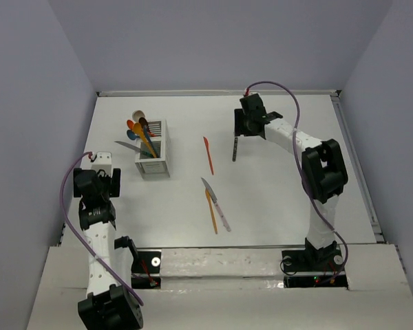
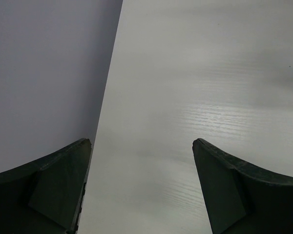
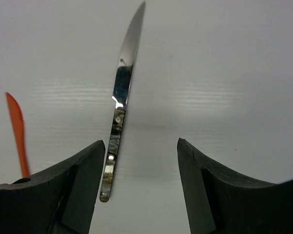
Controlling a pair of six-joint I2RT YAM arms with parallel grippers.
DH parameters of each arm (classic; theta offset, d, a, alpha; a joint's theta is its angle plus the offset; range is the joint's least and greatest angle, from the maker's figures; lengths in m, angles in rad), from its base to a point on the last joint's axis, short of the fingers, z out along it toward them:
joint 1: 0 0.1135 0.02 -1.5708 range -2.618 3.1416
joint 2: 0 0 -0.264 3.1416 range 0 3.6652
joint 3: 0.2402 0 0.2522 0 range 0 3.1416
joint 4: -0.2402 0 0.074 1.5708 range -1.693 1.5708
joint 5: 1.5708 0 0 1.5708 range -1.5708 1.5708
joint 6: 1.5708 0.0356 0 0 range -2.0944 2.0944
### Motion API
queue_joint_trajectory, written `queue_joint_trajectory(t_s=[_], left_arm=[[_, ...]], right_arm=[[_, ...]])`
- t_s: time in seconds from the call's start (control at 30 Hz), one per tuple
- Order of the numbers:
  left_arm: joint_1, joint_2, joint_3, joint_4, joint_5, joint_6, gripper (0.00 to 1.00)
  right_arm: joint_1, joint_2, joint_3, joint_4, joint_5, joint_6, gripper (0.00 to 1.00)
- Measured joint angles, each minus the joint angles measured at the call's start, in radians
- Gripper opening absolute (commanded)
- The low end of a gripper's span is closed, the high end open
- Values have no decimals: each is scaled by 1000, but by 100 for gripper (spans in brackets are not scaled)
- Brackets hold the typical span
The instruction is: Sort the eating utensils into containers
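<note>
The white slatted caddy (image 1: 153,159) stands at the left and holds several spoons and knives (image 1: 140,133), orange, blue and dark. A silver-bladed knife with a dark riveted handle (image 3: 118,122) lies on the table (image 1: 275,185); it also shows in the top view (image 1: 235,148). My right gripper (image 3: 140,144) is open just above its handle end, with the handle close to the left finger (image 3: 83,180). An orange knife (image 1: 208,155) lies left of it (image 3: 17,134). A silver-bladed knife (image 1: 215,203) and an orange utensil (image 1: 211,212) lie crossed mid-table. My left gripper (image 2: 141,141) is open and empty.
The left gripper (image 1: 100,165) hangs over the table's left edge, beside the grey wall (image 2: 44,73). Walls enclose the table on the left, back and right. A raised ledge (image 1: 220,258) runs along the near edge between the arm bases.
</note>
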Motion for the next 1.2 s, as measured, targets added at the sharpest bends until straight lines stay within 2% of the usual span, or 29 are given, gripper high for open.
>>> queue_joint_trajectory(t_s=[0.17, 0.27, 0.43, 0.5, 0.7, 0.73, 0.83, 0.87, 0.93, 1.07, 1.2], left_arm=[[0, 0, 46, -14, 5, 17, 99], [0, 0, 59, -13, 7, 21, 99], [0, -2, 59, -21, 11, 21, 99], [0, -5, 59, -21, 15, 21, 99], [0, -6, 59, -21, 19, 23, 99], [0, -6, 59, -21, 19, 23, 99], [0, -6, 59, -21, 19, 24, 99], [0, -6, 59, -21, 19, 25, 99], [0, -6, 59, -21, 19, 25, 99], [0, -6, 69, -27, 19, 29, 99], [0, -3, 122, -53, 30, 32, 99]], right_arm=[[27, 132, 11, -113, -20, 13, 65], [49, 145, 16, -146, -30, 17, 62], [55, 145, 55, -154, -30, 18, 59], [54, 159, 75, -159, -21, 18, 54], [53, 262, 134, -178, -10, 19, 48], [55, 266, 140, -177, -10, 18, 46], [61, 278, 156, -190, 5, 16, 26], [64, 280, 159, -193, 10, 16, 12], [72, 283, 166, -202, 27, 16, 0], [82, 281, 163, -204, 59, 11, 0], [82, 212, 52, -156, 75, 9, 0]])
